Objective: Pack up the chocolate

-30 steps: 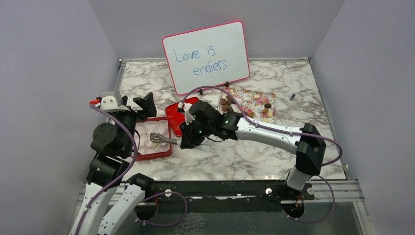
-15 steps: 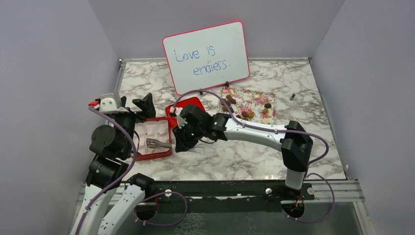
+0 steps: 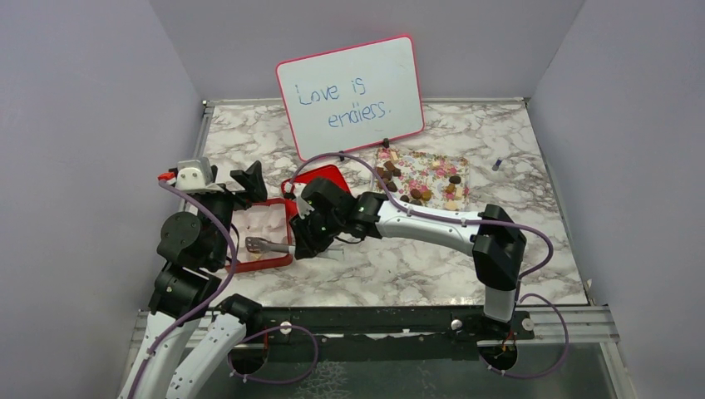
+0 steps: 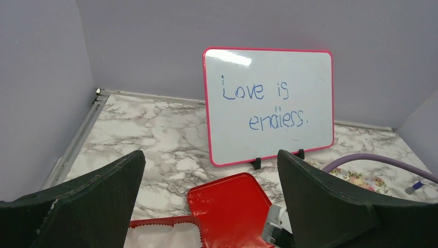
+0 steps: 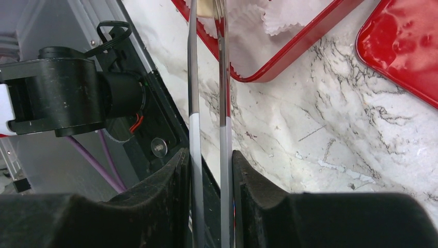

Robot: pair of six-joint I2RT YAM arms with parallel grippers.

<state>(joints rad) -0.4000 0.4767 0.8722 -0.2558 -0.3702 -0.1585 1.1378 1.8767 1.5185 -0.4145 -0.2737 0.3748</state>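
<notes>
Here, the glossy red box (image 3: 264, 264) lies open on the marble table (image 3: 399, 258) in front of the left arm. It is lined with white paper cups (image 5: 289, 15). Its red lid (image 3: 320, 176) lies flat just beyond it, below the whiteboard (image 4: 268, 103) that reads "Love is endless."

Further right, the flower-patterned tray (image 3: 436, 166) carries the chocolate (image 3: 420, 193): a scatter of dark brown and lighter pieces, mostly along its near and left sides.

The right gripper (image 5: 209, 160) is clamped on a pair of metal tongs (image 5: 222, 103), one finger pressing each arm from outside. The tongs reach left over the box's rim, so their tips hang above the paper cups. A small tan piece (image 5: 206, 6) shows between those tips at the very top of the right wrist view (too cropped to tell whether it is pinched or already resting in a cup). The chocolate on the tray lies well apart from these jaws, behind and to the right of the right wrist.

The left gripper (image 4: 209, 155) hovers over the far left of the box, its fingers spread wide with nothing between them.
</notes>
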